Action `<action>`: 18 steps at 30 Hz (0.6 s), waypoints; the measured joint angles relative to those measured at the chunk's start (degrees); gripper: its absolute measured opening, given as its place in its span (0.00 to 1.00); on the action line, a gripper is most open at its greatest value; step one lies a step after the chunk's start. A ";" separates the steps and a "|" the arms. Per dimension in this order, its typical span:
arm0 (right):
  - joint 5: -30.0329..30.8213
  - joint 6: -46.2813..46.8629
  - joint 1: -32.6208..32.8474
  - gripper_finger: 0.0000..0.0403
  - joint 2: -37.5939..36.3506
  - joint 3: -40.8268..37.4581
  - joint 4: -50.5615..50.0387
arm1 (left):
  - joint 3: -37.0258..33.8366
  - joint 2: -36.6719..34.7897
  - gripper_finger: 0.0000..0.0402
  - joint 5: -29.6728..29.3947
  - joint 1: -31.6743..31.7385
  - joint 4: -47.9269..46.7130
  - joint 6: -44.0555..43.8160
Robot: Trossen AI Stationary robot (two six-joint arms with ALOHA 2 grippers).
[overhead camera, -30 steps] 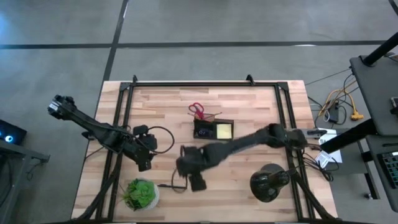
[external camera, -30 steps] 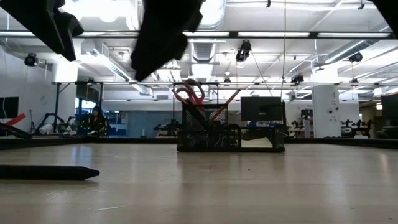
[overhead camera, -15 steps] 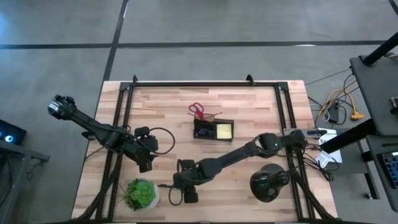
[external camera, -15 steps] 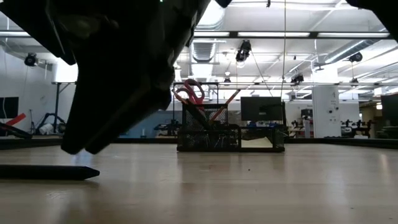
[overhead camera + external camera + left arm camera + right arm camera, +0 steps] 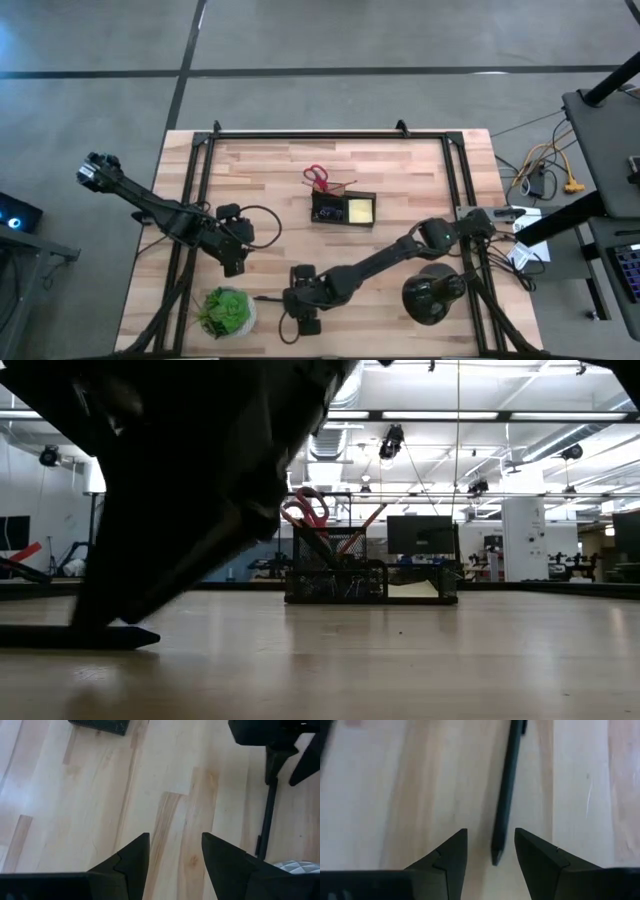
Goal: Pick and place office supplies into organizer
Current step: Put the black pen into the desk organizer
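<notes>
A black pen lies flat on the wooden table near its front edge, and shows at the low view's left. My right gripper is open, low over the pen's near end, one finger on each side of it. I see no touch. The black mesh organizer stands mid-table with red-handled scissors and an orange pencil sticking up out of it and a yellow pad inside. My left gripper hangs open over bare wood at the left.
A green potted plant stands at the front left, close to the pen. A round black domed object sits at the front right. Black frame rails run along the table's left, right and far sides.
My right gripper has come down and toward the table's near edge, from above the table close by to the black pen, which now lies between its fingertips. The pen has not moved.
</notes>
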 joint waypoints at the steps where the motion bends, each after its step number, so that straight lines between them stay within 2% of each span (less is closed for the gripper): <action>1: 0.04 0.01 -0.02 0.39 0.00 -0.41 -0.08 | -0.15 0.00 0.41 0.00 0.00 0.01 0.00; 11: 3.71 -0.34 0.02 0.33 -0.37 -4.69 3.12 | -0.65 0.00 0.41 0.28 -0.01 0.01 -0.02; 18: 3.87 -0.44 -0.02 0.20 -0.50 -5.76 2.63 | -0.65 0.00 0.41 0.31 -0.02 0.00 -0.02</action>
